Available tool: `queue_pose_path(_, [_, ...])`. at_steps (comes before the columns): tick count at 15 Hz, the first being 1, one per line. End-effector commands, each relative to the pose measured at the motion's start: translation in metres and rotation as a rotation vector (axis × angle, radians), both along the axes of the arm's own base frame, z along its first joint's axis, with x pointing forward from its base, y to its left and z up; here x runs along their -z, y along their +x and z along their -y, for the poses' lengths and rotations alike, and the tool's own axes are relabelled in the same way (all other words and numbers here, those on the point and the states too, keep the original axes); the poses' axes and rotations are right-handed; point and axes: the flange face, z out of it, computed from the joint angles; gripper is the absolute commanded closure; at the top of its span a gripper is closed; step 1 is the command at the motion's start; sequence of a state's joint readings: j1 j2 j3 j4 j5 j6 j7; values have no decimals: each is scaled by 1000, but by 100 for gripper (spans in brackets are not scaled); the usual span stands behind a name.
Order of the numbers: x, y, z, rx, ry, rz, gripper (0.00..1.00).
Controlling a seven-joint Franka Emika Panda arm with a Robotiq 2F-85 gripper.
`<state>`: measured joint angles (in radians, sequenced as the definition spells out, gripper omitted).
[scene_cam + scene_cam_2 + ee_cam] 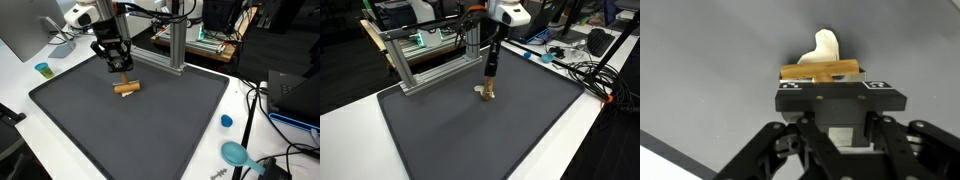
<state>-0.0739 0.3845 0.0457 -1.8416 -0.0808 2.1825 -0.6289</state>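
Gripper (124, 75) is clamped on handle of wooden roller (126, 88), whose long axis is laid crosswise beneath the jaws, level above mat (150, 130).

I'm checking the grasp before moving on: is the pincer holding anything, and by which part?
The pincer is shut on the wooden roller's handle, gripping it near one end; the roller is held above the dark mat.

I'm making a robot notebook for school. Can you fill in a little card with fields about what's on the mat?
End effector: black end effector, shut on the wooden roller's handle
Held thing: tan wooden roller with a cream rounded piece behind it
Surface: dark grey mat on a white table
Nearby: silver metal frame; small blue cap
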Motion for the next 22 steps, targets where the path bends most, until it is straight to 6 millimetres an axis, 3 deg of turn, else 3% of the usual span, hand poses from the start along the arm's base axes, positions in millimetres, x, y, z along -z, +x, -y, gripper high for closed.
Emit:
queue_pose_path(1, [28,-3,19,4,-84,-91,78])
queue_pose_path(7, [61,-16,14,3,-160,-176,78])
queue_pose_path(9, [57,-17,17,11,-183,-190,78])
queue_pose_path(10, [42,-17,18,4,-181,-169,78])
queue_pose_path(13, [-33,-41,24,-151,-185,-62,78])
queue_pose_path(15, [-63,-49,27,-249,-182,-47,78])
queue_pose_path(19, [-86,-47,6,-461,-136,-11,78])
queue_pose_path(22, [-91,-45,-7,-616,-102,-4,78])
